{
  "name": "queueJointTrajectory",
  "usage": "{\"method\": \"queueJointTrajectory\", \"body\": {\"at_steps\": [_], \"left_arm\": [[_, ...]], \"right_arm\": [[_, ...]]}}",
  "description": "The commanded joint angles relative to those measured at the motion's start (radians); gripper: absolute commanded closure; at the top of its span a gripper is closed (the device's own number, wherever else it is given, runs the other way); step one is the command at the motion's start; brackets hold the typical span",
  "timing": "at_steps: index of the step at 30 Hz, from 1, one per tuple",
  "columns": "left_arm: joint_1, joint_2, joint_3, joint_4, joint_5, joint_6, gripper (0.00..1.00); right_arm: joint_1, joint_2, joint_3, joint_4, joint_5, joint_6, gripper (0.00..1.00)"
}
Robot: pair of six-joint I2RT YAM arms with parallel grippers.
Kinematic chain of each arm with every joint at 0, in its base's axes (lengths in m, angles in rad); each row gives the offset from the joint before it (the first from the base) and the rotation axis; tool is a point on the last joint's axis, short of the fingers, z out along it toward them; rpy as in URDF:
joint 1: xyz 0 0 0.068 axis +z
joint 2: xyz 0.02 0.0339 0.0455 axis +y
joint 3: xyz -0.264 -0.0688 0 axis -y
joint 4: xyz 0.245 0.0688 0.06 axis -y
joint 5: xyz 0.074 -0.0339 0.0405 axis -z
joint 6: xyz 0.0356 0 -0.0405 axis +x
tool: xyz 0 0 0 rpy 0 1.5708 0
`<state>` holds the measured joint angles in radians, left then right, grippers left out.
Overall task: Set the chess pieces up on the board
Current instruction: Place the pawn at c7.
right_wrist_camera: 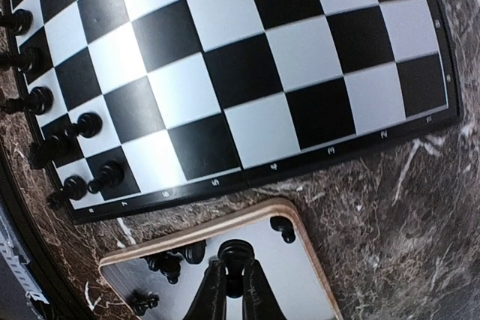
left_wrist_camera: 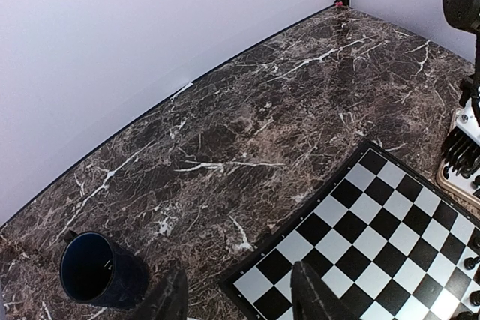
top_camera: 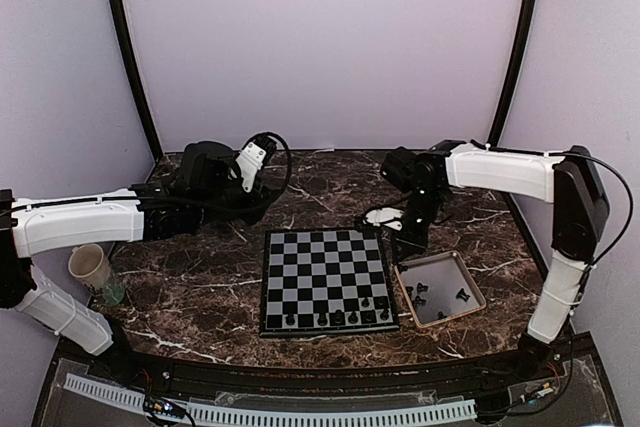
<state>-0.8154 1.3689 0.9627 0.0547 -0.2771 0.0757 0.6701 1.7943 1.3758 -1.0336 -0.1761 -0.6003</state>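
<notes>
Over the board-side edge of the tray, the right gripper is pinched tight on one dark piece, with a finger down either side of its head. The vertical approach makes sense: the spare pieces lie close by, and a side entry would knock them. Can't tell whether its base is off the tray floor yet. The tray sits just beside the board on the right arm's side, so each carry is short and stays on one arm. The chess pieces already set stand along the board's near edge row, plus a couple up its tray-side column, so this one likely goes to an open square in those ranks. My read: roughly half done, since several are left in the tray. The left gripper has its jaws partly spread and holds nothing. It's parked above the table off the board's far-left corner, presumably to keep clear of the right arm's path. The risk is a small, top-heavy piece twisting in the pinch on the way over.
</notes>
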Motion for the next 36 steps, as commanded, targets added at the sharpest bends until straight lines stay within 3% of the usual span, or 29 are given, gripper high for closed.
{"method": "queueJointTrajectory", "body": {"at_steps": [1,15,36], "left_arm": [[0.004,-0.034,0.005,0.007,-0.008,0.013,0.51],[0.004,-0.053,0.002,0.011,-0.014,0.012,0.51],[0.004,-0.054,0.004,0.008,-0.013,0.015,0.51]], "right_arm": [[0.074,0.071,0.107,-0.047,0.01,0.013,0.92],[0.287,0.253,0.296,-0.102,0.01,0.005,0.92],[0.368,0.297,0.268,-0.12,-0.002,-0.008,0.91]]}}
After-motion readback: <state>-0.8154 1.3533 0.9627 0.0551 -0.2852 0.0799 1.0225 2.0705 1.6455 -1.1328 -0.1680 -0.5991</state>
